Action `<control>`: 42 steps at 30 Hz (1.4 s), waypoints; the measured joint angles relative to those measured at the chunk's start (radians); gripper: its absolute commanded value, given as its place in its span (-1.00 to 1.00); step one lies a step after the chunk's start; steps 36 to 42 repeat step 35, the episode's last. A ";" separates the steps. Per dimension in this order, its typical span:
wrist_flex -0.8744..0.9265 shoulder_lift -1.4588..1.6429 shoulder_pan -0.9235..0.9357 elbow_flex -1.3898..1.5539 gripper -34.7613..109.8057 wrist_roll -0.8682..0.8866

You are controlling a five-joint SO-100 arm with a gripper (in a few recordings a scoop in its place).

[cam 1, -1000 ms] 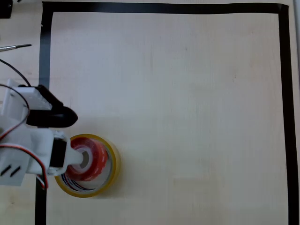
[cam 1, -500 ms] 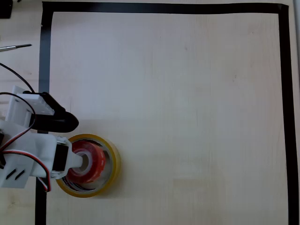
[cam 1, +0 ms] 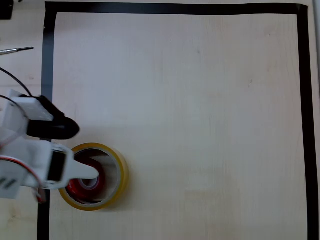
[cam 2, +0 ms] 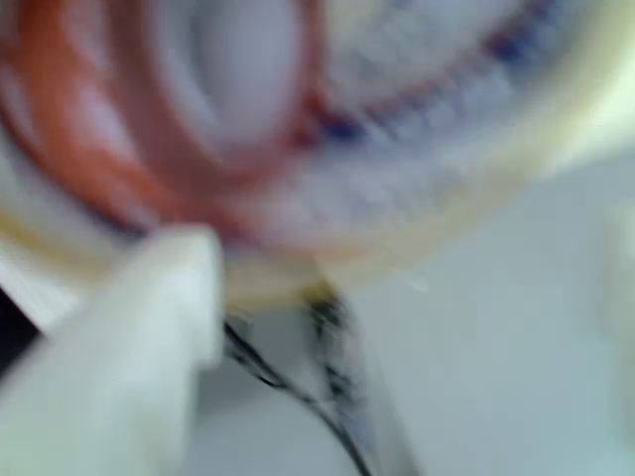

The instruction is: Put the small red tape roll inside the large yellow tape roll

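The small red tape roll [cam 1: 84, 186] apparently lies inside the large yellow tape roll [cam 1: 120, 172] on the taped table [cam 1: 200, 125].

Overhead straight down; wrist close-up

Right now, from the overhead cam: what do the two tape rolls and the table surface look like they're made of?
Small red tape roll: glossy plastic tape, judging by its shine; core looks pale, probably card or plastic.
Large yellow tape roll: thin translucent yellow film on a white inner core, likely printed card.
Table: pale matte wood-grain, possibly laminate, bordered with black tape.
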 measured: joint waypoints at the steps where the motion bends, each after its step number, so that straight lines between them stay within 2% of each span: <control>1: 0.009 0.063 -0.014 0.002 -0.52 0.000; 8: 0.054 0.650 -0.279 0.250 -0.52 0.037; 18: -0.054 0.982 -0.529 0.793 -0.52 0.225; 24: -0.021 1.172 -0.502 0.928 -0.52 0.241; 34: -0.014 1.183 -0.362 0.927 -0.52 0.242; 42: -0.014 1.183 -0.356 0.927 -0.52 0.242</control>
